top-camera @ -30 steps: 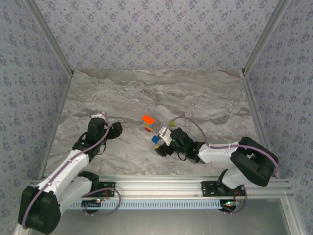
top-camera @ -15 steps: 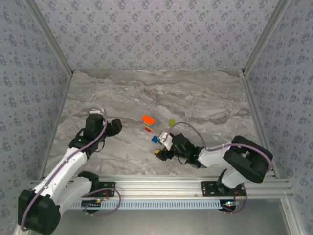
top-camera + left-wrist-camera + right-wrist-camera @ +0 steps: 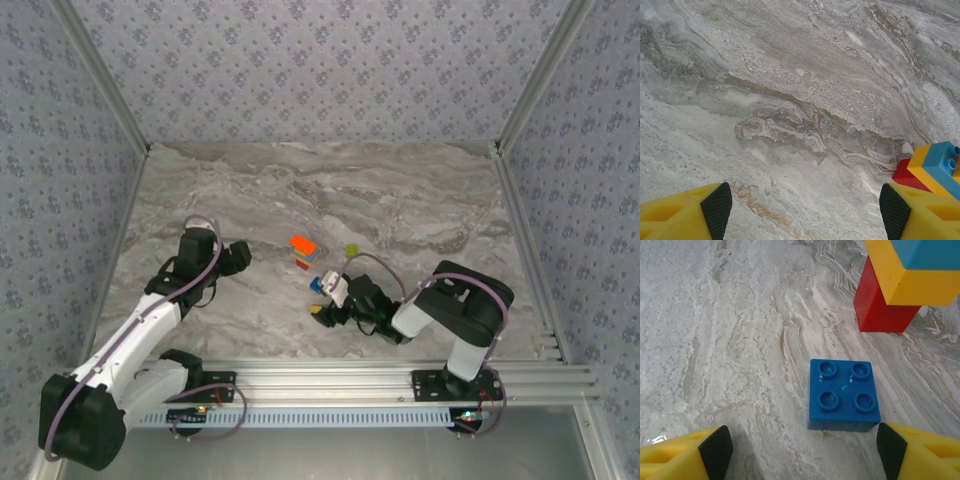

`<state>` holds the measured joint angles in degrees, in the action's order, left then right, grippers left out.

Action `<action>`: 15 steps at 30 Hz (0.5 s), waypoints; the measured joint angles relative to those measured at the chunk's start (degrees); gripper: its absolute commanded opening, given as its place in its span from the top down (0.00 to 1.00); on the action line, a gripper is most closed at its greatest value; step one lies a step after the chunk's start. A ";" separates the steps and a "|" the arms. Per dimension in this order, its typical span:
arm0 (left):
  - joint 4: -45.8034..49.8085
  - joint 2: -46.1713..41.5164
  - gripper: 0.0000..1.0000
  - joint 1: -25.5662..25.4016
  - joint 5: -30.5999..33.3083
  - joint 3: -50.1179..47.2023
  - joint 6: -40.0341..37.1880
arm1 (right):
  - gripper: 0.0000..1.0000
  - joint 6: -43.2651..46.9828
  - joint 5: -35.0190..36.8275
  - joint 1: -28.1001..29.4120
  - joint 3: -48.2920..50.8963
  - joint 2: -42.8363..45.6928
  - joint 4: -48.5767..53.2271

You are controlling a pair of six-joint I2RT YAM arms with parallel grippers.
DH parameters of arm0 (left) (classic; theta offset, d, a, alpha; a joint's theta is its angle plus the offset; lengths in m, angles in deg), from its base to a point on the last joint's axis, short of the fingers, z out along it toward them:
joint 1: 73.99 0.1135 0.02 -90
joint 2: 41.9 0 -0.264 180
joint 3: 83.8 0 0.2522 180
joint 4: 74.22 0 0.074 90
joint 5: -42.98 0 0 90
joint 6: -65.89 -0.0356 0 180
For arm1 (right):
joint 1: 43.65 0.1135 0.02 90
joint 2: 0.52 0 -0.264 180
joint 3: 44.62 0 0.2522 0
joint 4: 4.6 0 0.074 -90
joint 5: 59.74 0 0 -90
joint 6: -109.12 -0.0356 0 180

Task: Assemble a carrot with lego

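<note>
Hovering, right hand [image 3: 802, 452] spread, near small blue four-stud plastic brick [image 3: 842, 396]: likely light, rigid, slick; pinch flat sides.

Robot test cell in a lab.
A marble-patterned surface [image 3: 400, 200] is enclosed by patterned walls [image 3: 320, 70]; two arms [image 3: 140, 330] are bolted to aluminium rails [image 3: 330, 380].

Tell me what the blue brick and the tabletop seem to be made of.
Blue brick: likely moulded plastic, smooth, slightly glossy; crisp round studs catch small highlights. Tabletop: marble look, grey-white with brown veins; real stone or printed laminate, cannot tell.
</note>
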<state>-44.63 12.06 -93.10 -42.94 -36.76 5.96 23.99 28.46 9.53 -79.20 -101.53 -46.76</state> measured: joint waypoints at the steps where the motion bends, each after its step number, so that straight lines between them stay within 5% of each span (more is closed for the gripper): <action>1: -0.09 0.20 0.20 0.00 0.00 0.02 0.00 | 0.21 -0.13 -0.44 -0.22 -0.02 -0.48 -0.70; 7: -0.59 0.96 0.20 0.00 0.00 0.02 -0.17 | 0.26 -0.90 -3.13 -1.70 -0.17 -3.15 -4.79; 15: -0.59 0.85 0.19 0.00 0.00 0.02 -0.52 | 0.49 -1.44 -5.31 -4.48 -2.16 -7.41 -9.33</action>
<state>-45.22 12.91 -93.10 -42.94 -36.74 5.43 22.54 23.15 5.05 -81.37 -108.94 -56.09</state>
